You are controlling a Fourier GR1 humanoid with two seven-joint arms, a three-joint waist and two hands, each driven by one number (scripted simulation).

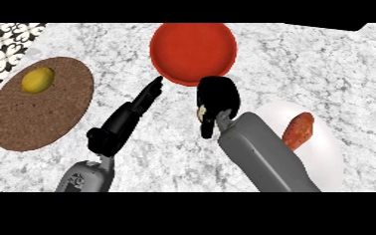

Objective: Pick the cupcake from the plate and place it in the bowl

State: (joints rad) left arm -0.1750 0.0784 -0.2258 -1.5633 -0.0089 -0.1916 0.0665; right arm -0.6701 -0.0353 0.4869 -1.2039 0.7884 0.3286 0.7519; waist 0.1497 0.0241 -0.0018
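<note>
Just one red bowl [193,50], two plates [44,104] [323,149], two robot hands [129,114] [218,99]

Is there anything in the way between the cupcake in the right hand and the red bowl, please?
Nothing visible. The right hand is curled round the cupcake just at the near rim of the red bowl, whose inside looks empty. The left hand is off to the side.
</note>
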